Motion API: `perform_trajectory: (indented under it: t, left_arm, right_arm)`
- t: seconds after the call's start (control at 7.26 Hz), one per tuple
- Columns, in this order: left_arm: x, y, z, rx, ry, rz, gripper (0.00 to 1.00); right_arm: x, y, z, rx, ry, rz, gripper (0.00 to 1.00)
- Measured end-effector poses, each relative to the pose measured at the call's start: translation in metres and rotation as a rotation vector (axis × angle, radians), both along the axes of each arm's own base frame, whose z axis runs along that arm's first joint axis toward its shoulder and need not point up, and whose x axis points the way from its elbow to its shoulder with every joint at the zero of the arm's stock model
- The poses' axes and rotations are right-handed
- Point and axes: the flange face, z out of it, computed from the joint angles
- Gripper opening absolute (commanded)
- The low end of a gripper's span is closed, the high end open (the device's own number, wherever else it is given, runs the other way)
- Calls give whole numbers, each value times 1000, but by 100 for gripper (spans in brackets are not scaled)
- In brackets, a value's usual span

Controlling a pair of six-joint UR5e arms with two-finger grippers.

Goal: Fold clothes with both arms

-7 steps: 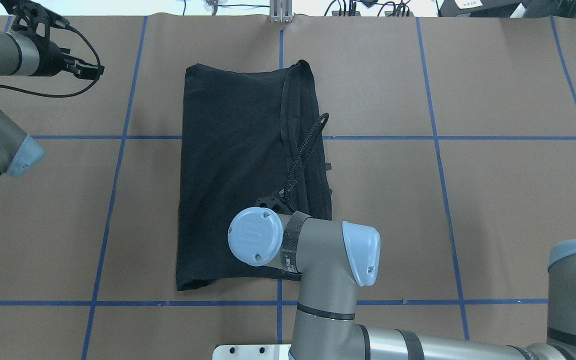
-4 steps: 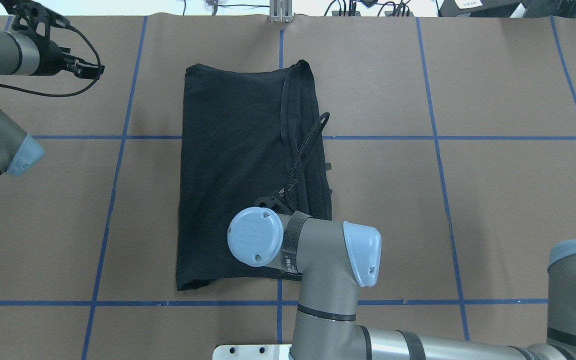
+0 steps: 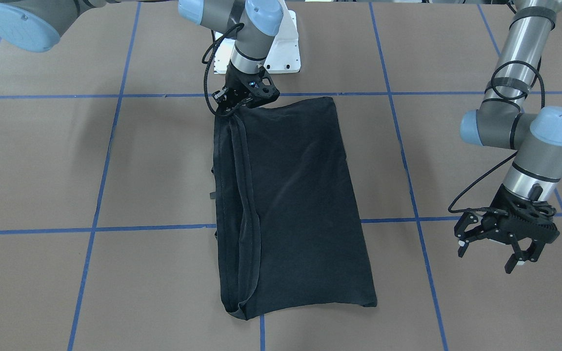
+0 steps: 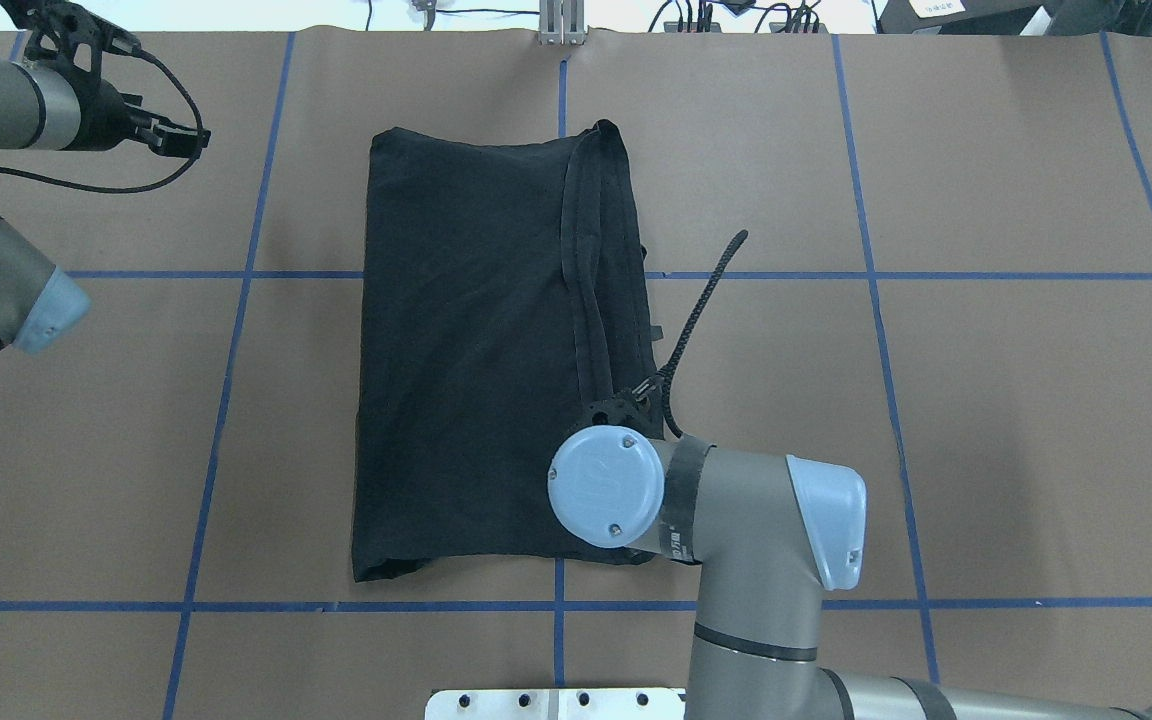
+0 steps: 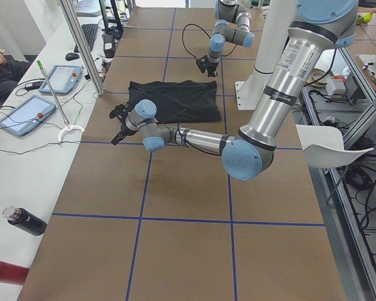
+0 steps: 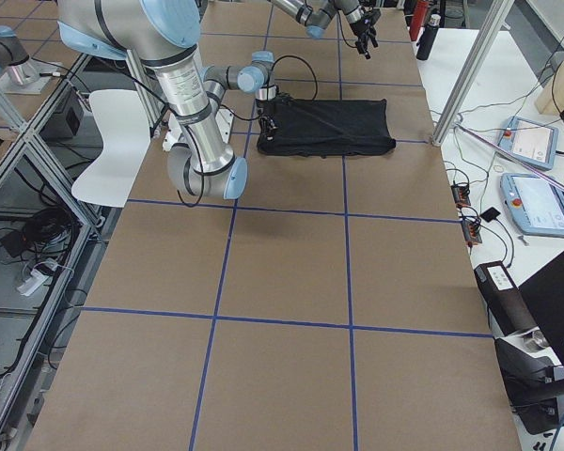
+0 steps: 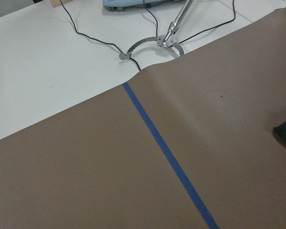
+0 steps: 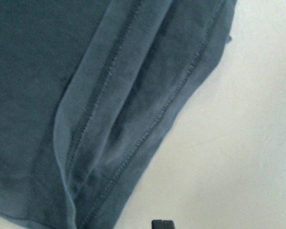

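The black T-shirt [image 4: 466,350] lies folded in a long rectangle in the middle of the table, plain side up, its graphic hidden. Stacked hems run along its right edge in the overhead view. It also shows in the front view [image 3: 300,195] and the right wrist view [image 8: 38,71]. My right gripper [image 3: 230,108] is low at the shirt's corner nearest the robot, where the hems meet. It is shut. In the overhead view its wrist [image 4: 604,487] hides it. My left gripper [image 3: 487,258] is open and empty, off the shirt's far left corner [image 4: 186,142].
The brown paper table has a blue tape grid [image 4: 236,300]. The white pedestal plate [image 3: 281,53] is at the robot's side. The right arm's black cable [image 4: 706,300] arches beside the shirt. Tablets [image 5: 25,116], cables and bottles [image 5: 25,221] lie beyond the far edge.
My right wrist has moved to the right along the shirt's near end to its right corner, and its cable has swung right. The left arm and the shirt's outline have not changed.
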Motion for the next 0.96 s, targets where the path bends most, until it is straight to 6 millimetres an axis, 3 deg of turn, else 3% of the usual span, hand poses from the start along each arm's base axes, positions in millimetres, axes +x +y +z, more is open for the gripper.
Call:
perform_trajectory:
  t: [0.14, 0.28, 0.55, 0.96]
  left_arm:
    - [0, 0, 0, 0, 0, 0, 100]
    - [0, 0, 0, -1, -1, 0, 100]
    - [0, 0, 0, -1, -1, 0, 100]
    - [-1, 0, 2, -3, -2, -1, 100]
  right_arm:
    - [7, 8, 2, -11, -12, 21, 59]
    - [9, 10, -12, -12, -44, 32, 98]
    - [7, 0, -42, 0, -144, 50, 99]
    - [-17, -22, -39, 8, -249, 51, 98]
